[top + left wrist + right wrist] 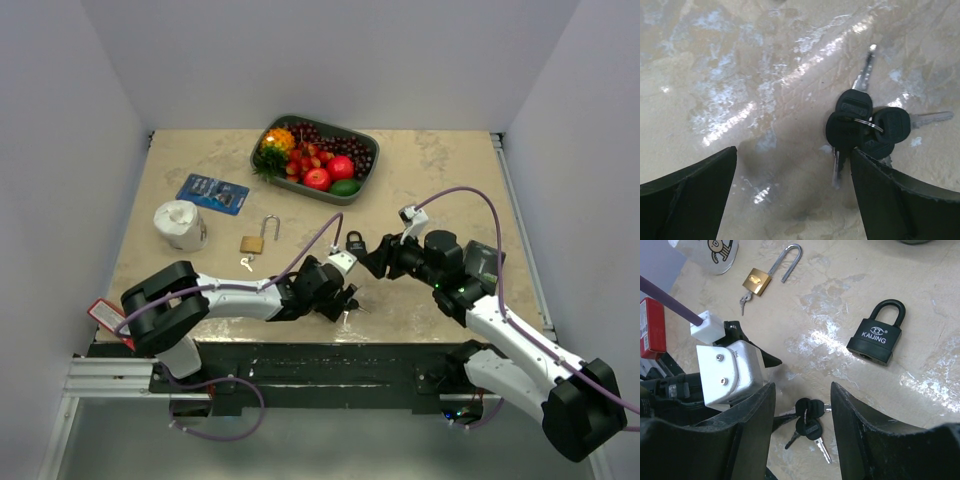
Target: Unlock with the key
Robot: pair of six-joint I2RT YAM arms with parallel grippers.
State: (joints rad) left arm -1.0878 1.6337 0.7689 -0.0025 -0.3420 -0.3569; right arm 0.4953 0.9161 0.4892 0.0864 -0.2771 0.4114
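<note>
My left gripper (pixel 793 150), the nearer one, gapes wide and empty, with the key bunch (pixel 860 125) lying flat just beside one finger, blades fanned outward. My right gripper (pixel 802 386), half-spread and empty, hangs above the bunch; the black padlock (pixel 876 337) lies beyond it.

KAIJING in white letters, with a logo, on black padlock (pixel 875 340)
</note>
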